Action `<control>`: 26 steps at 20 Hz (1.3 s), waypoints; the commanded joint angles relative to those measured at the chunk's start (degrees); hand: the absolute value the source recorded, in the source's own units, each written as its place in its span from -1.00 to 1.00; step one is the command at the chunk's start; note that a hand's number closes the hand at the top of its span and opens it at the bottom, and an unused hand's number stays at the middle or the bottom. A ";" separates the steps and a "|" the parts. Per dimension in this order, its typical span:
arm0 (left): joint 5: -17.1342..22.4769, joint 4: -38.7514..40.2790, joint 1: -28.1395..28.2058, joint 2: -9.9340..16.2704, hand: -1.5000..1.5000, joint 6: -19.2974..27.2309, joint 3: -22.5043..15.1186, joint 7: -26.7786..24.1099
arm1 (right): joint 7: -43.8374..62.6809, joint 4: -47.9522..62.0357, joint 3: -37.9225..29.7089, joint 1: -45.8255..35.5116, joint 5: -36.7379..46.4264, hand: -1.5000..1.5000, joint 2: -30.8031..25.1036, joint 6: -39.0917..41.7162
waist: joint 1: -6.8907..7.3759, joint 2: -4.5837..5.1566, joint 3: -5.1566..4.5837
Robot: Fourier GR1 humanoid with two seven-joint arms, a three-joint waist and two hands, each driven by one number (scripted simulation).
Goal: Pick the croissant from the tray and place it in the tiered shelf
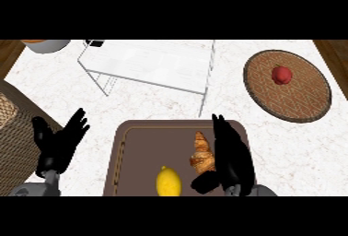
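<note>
Right hand (pixel 231 152) beside croissant (pixel 201 152) (fingers straight) on tray (pixel 136 152).

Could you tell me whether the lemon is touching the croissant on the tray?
Apart: the head view shows bare tray between the lemon and the croissant.

white marble-look counter (pixel 285 143), smooth with faint veining; thin white wire-framed tiered shelf (pixel 153 64) with pale flat panels. matt brown tray (pixel 146 138) bearing a flaky golden croissant (pixel 201 152) and glossy yellow lemon (pixel 169 181). far right, woven round mat (pixel 299 99); left, coarse wicker basket (pixel 17 138).
</note>
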 commanded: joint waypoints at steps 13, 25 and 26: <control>-2.87 -2.38 1.47 -2.53 0.00 -1.74 2.54 2.43 | -4.23 11.26 -6.58 2.64 11.42 -1.00 10.57 -0.66 | 0.16 0.19 -0.19; -4.09 -1.13 1.66 -2.67 0.00 -4.71 4.09 2.62 | -14.40 19.63 -3.51 0.24 4.95 1.00 11.12 2.17 | 0.40 0.23 -0.19; -4.82 4.96 -3.71 -4.70 0.00 -3.18 4.28 2.49 | -16.30 16.48 -3.72 3.78 7.02 1.00 11.12 3.96 | -0.20 0.26 -0.20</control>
